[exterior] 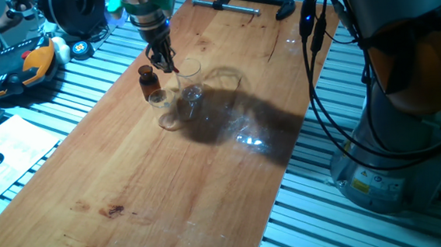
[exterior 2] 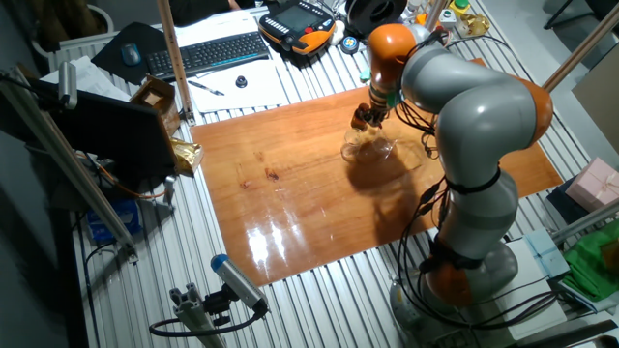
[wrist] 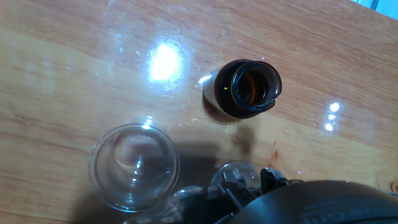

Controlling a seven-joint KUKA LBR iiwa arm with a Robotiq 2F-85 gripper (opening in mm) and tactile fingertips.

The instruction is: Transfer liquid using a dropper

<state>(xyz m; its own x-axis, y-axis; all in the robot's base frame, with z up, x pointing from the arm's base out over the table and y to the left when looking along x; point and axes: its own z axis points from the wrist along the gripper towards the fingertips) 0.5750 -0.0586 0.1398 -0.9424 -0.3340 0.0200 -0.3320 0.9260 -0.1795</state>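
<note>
My gripper [exterior: 167, 63] hangs over the wooden board, just right of the small brown amber bottle [exterior: 148, 80] and next to the clear glass cups [exterior: 190, 73]. Its fingers look closed on a thin thing with a reddish end, which I take to be the dropper [exterior: 173, 67]. In the hand view the open amber bottle [wrist: 249, 87] lies ahead, and a clear cup [wrist: 134, 165] is at lower left. The gripper [wrist: 249, 190] fills the bottom edge, with the round rim of a second clear cup beside it. The other fixed view shows the gripper [exterior 2: 363, 118] above the cups [exterior 2: 369, 147].
A second small cup [exterior: 159, 104] stands in front of the bottle. A black clamp bar [exterior: 252, 3] lies at the board's far end. An orange pendant [exterior: 31, 63] and a keyboard [exterior 2: 208, 53] sit off the board. Cables [exterior: 315, 23] hang by the robot base.
</note>
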